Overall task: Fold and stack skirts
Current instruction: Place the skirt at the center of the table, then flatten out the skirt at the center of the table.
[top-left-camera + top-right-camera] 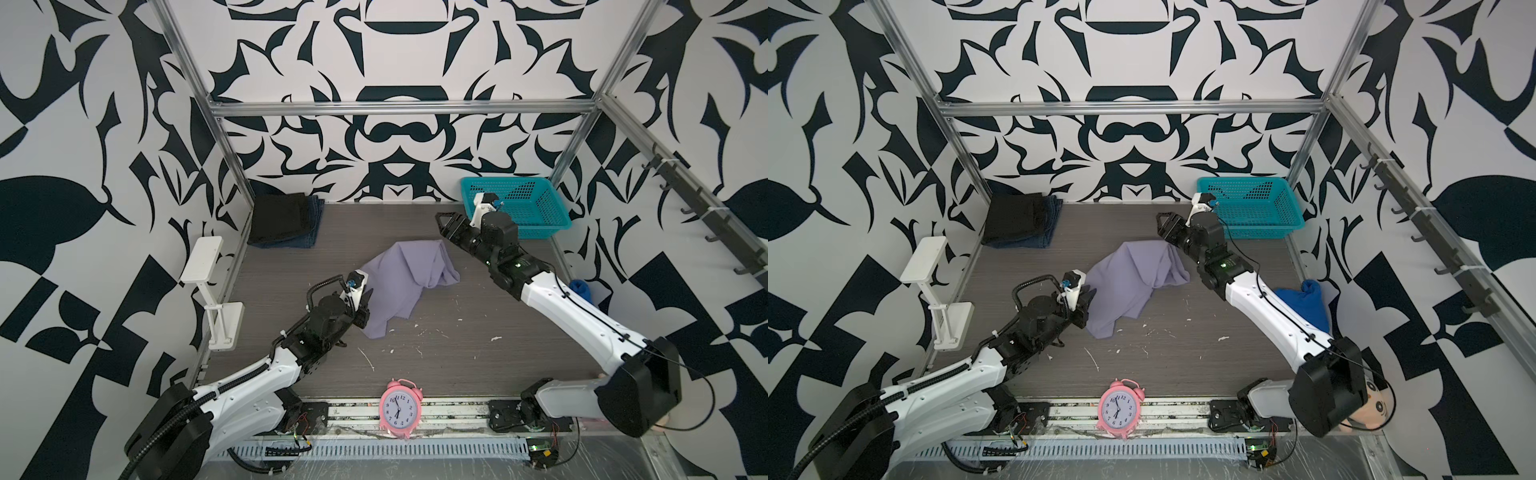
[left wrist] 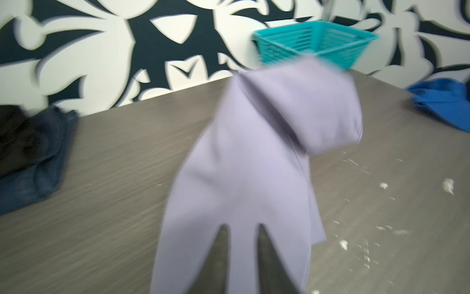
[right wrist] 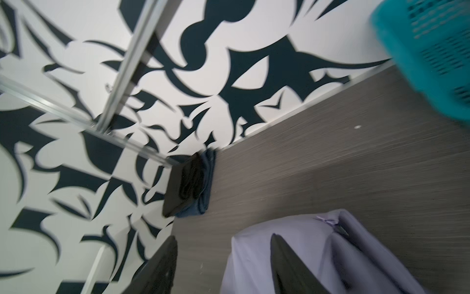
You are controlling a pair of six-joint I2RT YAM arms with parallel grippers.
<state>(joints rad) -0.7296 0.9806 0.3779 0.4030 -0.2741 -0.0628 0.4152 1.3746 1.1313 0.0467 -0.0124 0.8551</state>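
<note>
Nearest, a pink alarm clock [image 1: 400, 409] shows numerals one to twelve. The lavender skirt [image 1: 405, 282] lies crumpled mid-table, its long axis running near-left to far-right. The left gripper [image 2: 241, 230] holds its narrowly parted fingers empty above the near end. The right gripper [image 3: 224, 238] hangs spread over the far end. Far left, the black skirt [image 1: 280, 218] sits folded on the denim skirt [image 1: 305, 241]. Far right, the teal basket [image 1: 507, 180] shows its perforated floor.

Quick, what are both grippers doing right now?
Left gripper: open, over the lavender skirt.
Right gripper: open, holding nothing.
</note>
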